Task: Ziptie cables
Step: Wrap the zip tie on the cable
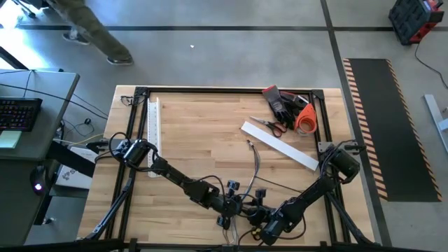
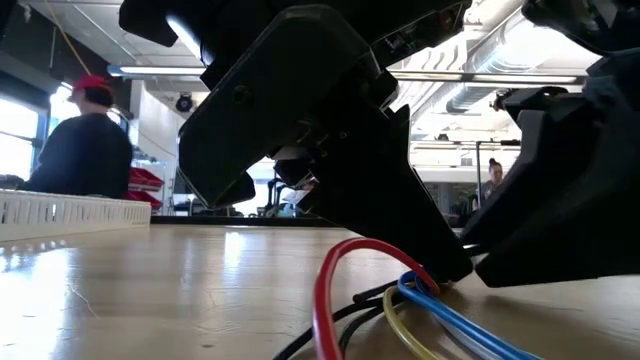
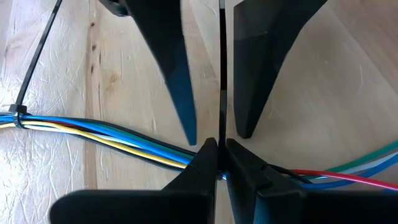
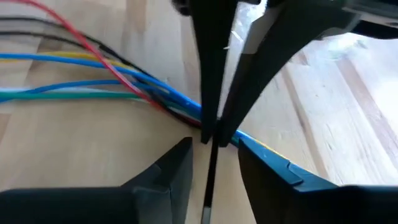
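Note:
The cables [image 3: 112,134], a bunch of blue, yellow, red, green and black wires, lie on the wooden table near its front edge [image 1: 255,168]. One ziptie [image 3: 17,113] is fastened round them, its tail slanting away. A second ziptie [image 3: 222,74], a thin dark strip, runs straight out from the bunch. My left gripper [image 3: 217,149] is shut on this strip right at the cables. My right gripper [image 4: 214,165] is open; its fingers [image 3: 183,106] stand on either side of the strip without touching it. In the low view the cables [image 2: 440,305] pass under both dark grippers. My left gripper pinches the second ziptie's strip [image 3: 221,135] between its two fingertips, just where the strip meets the cable bunch. The fingers slant down from the table's left side. The strip runs straight on past the fingertips. The cables under it lie on the table.
A white slotted duct [image 1: 152,133] lies along the table's left side. At the back right are a white flat strip [image 1: 280,145], scissors [image 1: 269,126], dark gloves [image 1: 280,101] and an orange tape roll [image 1: 306,120]. A person [image 2: 85,150] stands beyond the table.

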`<state>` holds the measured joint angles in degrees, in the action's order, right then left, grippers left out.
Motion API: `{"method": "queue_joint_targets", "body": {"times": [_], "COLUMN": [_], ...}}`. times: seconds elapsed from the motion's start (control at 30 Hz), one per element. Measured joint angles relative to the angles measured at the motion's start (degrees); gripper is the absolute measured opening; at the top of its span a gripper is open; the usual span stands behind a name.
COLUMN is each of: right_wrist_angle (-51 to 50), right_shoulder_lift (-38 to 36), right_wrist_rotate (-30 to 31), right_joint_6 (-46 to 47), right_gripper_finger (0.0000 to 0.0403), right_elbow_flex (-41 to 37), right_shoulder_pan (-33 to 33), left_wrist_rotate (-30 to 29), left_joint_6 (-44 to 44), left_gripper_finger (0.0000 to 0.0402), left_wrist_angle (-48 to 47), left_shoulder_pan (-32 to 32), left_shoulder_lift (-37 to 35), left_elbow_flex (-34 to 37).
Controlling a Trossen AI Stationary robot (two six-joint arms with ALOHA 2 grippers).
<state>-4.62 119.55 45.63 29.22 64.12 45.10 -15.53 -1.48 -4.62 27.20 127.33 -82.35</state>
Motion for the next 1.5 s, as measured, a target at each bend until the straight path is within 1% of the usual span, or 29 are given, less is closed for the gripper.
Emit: {"method": "queue_joint_targets", "body": {"times": [0.1,0.17,0.33,0.5,0.57,0.73,0.8,0.9,1.0,1.17,1.27,1.33,1.4,1.5], "right_wrist_angle": [0.0,0.0,-0.1,-0.2,-0.2,-1.4,-4.2,-10.8,-14.0,-14.5,-14.0,-13.2,-11.6,-8.2], "right_shoulder_lift": [0.0,0.0,0.0,-0.1,-0.1,-0.1,-0.1,-1.0,-1.9,-3.7,-3.8,-3.8,-3.8,-3.8], "right_wrist_rotate": [0.9,1.2,1.1,1.1,1.0,1.0,1.5,2.0,2.6,3.7,2.2,0.8,-0.3,-0.7], "right_joint_6": [0.4,0.4,0.5,0.5,0.6,3.9,7.4,15.0,18.7,18.4,17.7,15.0,12.6,9.4], "right_gripper_finger": [0.0115,0.0104,0.0064,0.0012,0.0004,0.0001,0.0001,0.0001,0.0,0.0,0.0,0.0005,0.0023,0.0065], "right_elbow_flex": [0.0,0.0,0.0,0.0,0.0,0.1,0.1,0.2,0.1,0.1,0.0,0.0,0.0,0.0], "right_shoulder_pan": [0.0,0.0,0.1,0.3,0.6,1.8,3.1,5.4,7.1,7.6,6.7,5.9,5.0,3.6], "left_wrist_rotate": [0.0,0.0,0.0,0.0,-0.1,0.0,0.0,0.0,-0.1,-0.1,-0.1,-0.2,-0.2,-0.2], "left_joint_6": [0.0,0.0,0.0,-0.5,-0.5,-0.5,-0.5,-0.5,-0.4,-0.4,-0.4,-0.4,-0.4,-0.4], "left_gripper_finger": [0.0001,0.0001,0.0001,0.0001,0.0001,0.0001,0.0001,0.0001,0.0,0.0001,0.0,0.0,0.0001,0.0], "left_wrist_angle": [0.0,0.0,0.0,0.0,0.0,-0.1,0.1,-0.1,-0.3,-0.5,-0.8,-0.9,-1.0,-0.9], "left_shoulder_pan": [0.0,0.0,0.0,0.1,0.1,0.2,0.1,0.1,0.1,0.2,0.2,0.2,0.2,0.2], "left_shoulder_lift": [0.0,0.0,0.0,0.0,0.0,0.0,0.1,0.1,0.1,0.0,-0.1,-0.1,-0.1,-0.1], "left_elbow_flex": [0.0,0.0,0.0,0.0,0.0,-0.1,-0.2,-0.2,-0.2,-0.1,0.0,0.0,0.0,0.0]}}
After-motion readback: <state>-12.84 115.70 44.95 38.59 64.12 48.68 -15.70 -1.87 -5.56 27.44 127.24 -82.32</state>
